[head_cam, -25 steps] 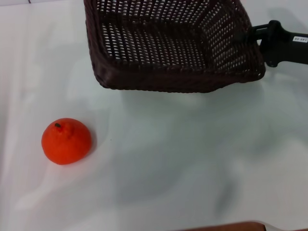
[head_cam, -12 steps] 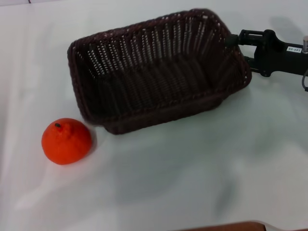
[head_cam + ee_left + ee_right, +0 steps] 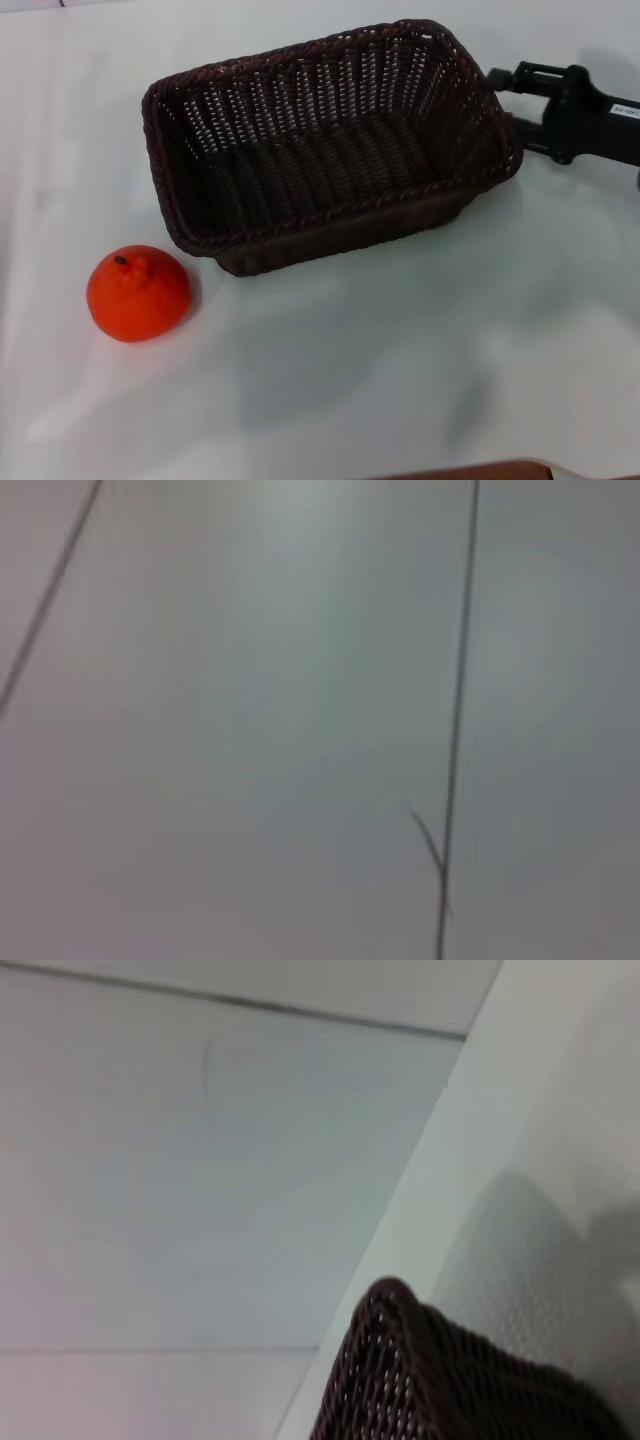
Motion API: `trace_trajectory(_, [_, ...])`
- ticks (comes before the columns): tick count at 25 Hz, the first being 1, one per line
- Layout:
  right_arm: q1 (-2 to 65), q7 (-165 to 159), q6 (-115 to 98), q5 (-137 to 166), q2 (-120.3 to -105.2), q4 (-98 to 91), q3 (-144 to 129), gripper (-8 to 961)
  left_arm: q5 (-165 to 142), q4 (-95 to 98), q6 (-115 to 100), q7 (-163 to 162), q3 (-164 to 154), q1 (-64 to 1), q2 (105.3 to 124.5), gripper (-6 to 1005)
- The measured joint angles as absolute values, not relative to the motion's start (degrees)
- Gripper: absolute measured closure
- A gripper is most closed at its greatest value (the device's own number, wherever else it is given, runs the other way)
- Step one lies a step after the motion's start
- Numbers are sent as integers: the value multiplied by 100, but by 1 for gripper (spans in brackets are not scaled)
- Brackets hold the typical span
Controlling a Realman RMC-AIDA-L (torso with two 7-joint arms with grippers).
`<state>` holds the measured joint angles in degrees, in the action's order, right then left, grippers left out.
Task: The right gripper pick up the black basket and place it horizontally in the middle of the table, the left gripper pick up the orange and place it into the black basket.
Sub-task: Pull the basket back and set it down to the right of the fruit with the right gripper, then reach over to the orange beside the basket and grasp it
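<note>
The black basket (image 3: 320, 170) rests upright on the white table (image 3: 400, 350), lying slightly slanted across the middle, and it holds nothing. My right gripper (image 3: 503, 100) is at the basket's right end, just off the rim, with its fingers apart and holding nothing. A corner of the basket also shows in the right wrist view (image 3: 450, 1390). The orange (image 3: 138, 293) sits on the table in front of the basket's left corner, a small gap away from it. My left gripper is out of view; the left wrist view shows only a plain grey surface.
A brown edge (image 3: 480, 470) shows at the bottom of the head view. White tabletop stretches in front of the basket and to the right of the orange.
The basket came down from a tilted hold in the air onto the table. My right gripper then drew back a little to the right, off the rim.
</note>
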<state>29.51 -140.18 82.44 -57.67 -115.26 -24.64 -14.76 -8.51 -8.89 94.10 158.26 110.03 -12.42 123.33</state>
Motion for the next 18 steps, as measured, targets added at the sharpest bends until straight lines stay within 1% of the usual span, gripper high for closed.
trace_trajectory(2, [2865,-13896,8193,-5946,-11479,-2498,-1476,343,-899,-886,9410,15738,10789,-1182,12258,64])
trace_trajectory(3, [2822,-13802,8148,-6068,-11437,-2503,-1476,343,-952,-886,9410,15648,10635,-1138,12190,64])
trace_trajectory(4, [2777,-13671,8096,-6205,-11400,-2505,-1475,343,-1029,-886,9411,15510,10471,-1090,12100,65])
trace_trajectory(5, [2741,-13528,8048,-6350,-11372,-2505,-1472,344,-1245,-884,9413,15220,10120,-1017,11894,65])
trace_trajectory(6, [2706,-13305,8003,-6543,-11344,-2506,-1467,344,-1245,-884,9413,15220,10120,-1017,11894,65])
trace_trajectory(9, [2650,-12454,7850,-7117,-11318,-2508,-1432,344,-1707,-845,9434,14845,9532,-962,11550,65])
trace_trajectory(12, [2659,-11252,7589,-7669,-11382,-2495,-1410,344,-2209,-836,9432,14541,9034,-940,11244,65])
trace_trajectory(14, [2688,-10515,7334,-8035,-11473,-2466,-1408,344,-2554,-833,9433,14323,8751,-935,11074,64])
trace_trajectory(16, [2737,-9827,7065,-8366,-11576,-2449,-1407,344,-2832,-796,9453,14203,8615,-925,10983,64])
trace_trajectory(18, [2820,-9347,6847,-8579,-11674,-2444,-1406,343,-3052,-738,9494,14149,8574,-916,10949,64])
